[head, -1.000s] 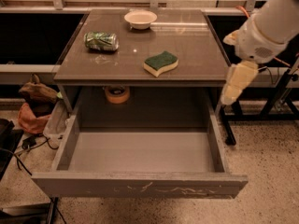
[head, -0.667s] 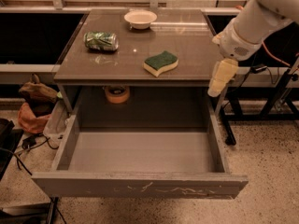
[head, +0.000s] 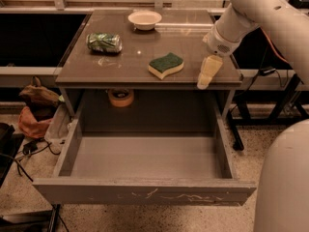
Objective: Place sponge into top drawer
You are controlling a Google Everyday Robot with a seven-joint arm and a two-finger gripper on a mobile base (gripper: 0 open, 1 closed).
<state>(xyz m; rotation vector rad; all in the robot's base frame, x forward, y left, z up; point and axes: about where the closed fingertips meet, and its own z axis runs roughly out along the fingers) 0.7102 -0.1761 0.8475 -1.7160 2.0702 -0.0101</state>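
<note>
The pale two-finger gripper (head: 207, 73) hangs at the front right edge of the grey flat-topped table (head: 120, 69), holding nothing; it is fully open. The small wavy-edged dark green and pale yellow foam sponge (head: 165, 65) lies on the table's front right part, near the gripper but apart from it. The wide shallow grey metal top drawer (head: 145, 195) stands pulled out below the table's front. Step in hand, by judgement: approach. Next move: centre over the sponge, descend, grasp
</note>
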